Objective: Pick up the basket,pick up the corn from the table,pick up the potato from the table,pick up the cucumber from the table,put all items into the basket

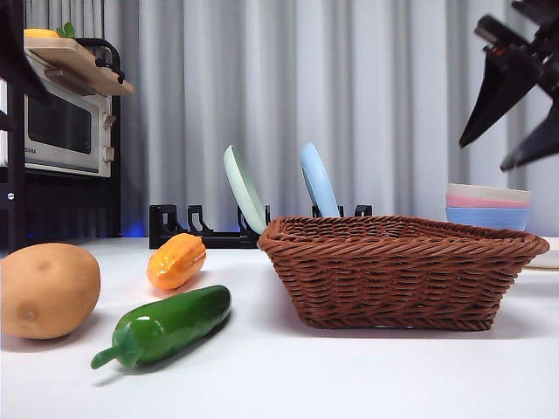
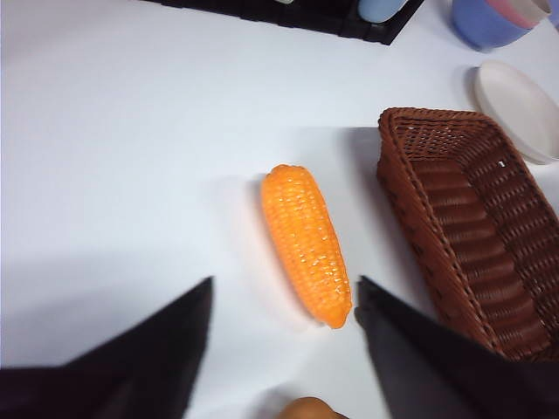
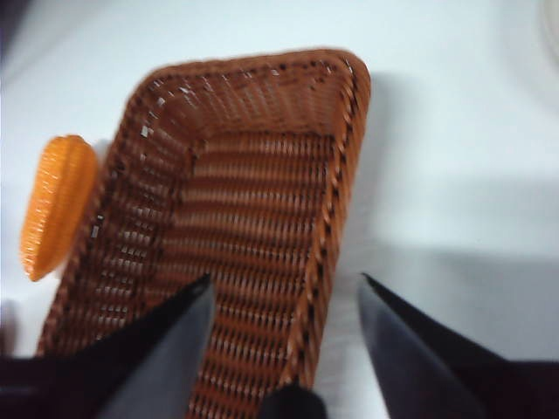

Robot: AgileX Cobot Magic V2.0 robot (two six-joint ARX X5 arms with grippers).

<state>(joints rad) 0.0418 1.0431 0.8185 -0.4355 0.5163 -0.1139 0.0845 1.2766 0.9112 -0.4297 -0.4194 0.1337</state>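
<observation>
The right gripper (image 3: 284, 349) hangs above the basket (image 3: 253, 218) with its jaws spread wide and nothing between them — one jaw over the woven floor, the other out over the bare table (image 3: 454, 175), so the long braided rim runs up between them. That straddle suggests the first step, picking up the basket, is in hand but no grip is made yet; the next move calls for a descent until the jaws bracket that side wall, then a close on the rim. In the front view this gripper (image 1: 511, 109) shows dark at the upper right, well above the basket (image 1: 397, 271). The left gripper (image 2: 284, 349) is also open and empty, poised over the corn (image 2: 306, 244), which lies on the table just beside the basket's near wall, not touching it. Farther out, the potato (image 1: 45, 290) and the cucumber (image 1: 166, 325) lie near each other on the table, well apart from the basket, with the stacked bowls (image 1: 487, 206) and a dish rack (image 1: 205, 229) behind.
</observation>
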